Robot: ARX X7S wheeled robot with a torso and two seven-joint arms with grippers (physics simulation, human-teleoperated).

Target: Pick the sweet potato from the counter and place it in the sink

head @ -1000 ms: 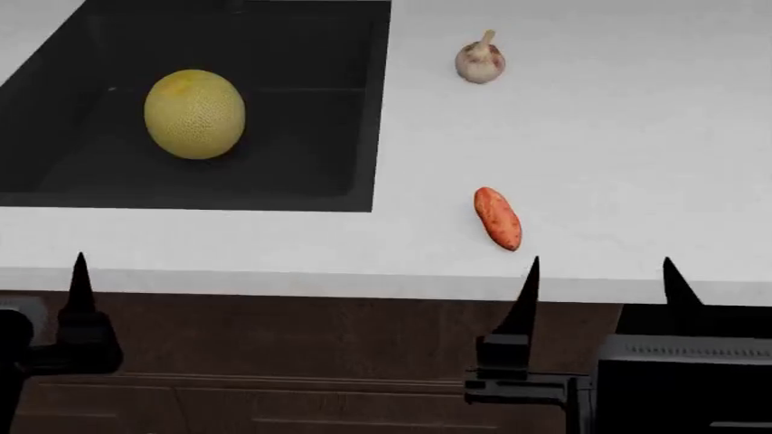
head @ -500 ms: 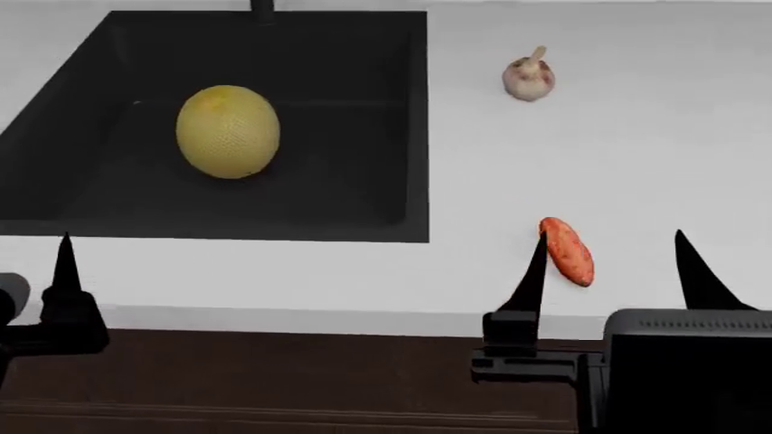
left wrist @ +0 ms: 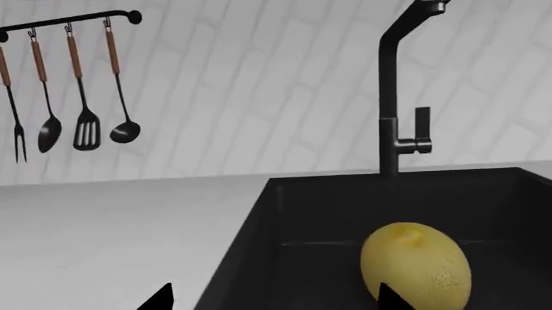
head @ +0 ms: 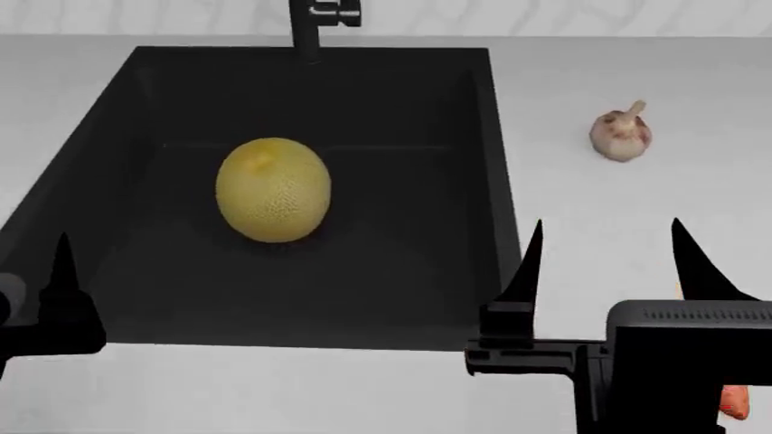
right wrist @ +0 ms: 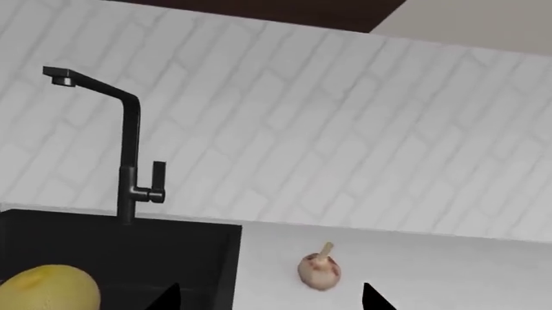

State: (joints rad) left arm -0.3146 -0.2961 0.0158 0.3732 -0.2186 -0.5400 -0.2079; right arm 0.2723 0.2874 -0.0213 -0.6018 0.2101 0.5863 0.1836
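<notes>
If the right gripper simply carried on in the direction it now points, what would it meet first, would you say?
Probably the garlic bulb: it sits between the open right gripper's fingertips on the counter. If the gripper passes above it, the tiled wall comes next.

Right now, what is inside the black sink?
Inside the sink lies one large yellow melon, on the basin floor. The sweet potato is not there: it is on the counter, mostly hidden behind the right hand.

Both arms are matte black. The right tool [head: 603, 262] carries two thin, pointed fingers on a boxy, ribbed housing. The left tool [head: 61, 271] shows one pointed finger.
</notes>
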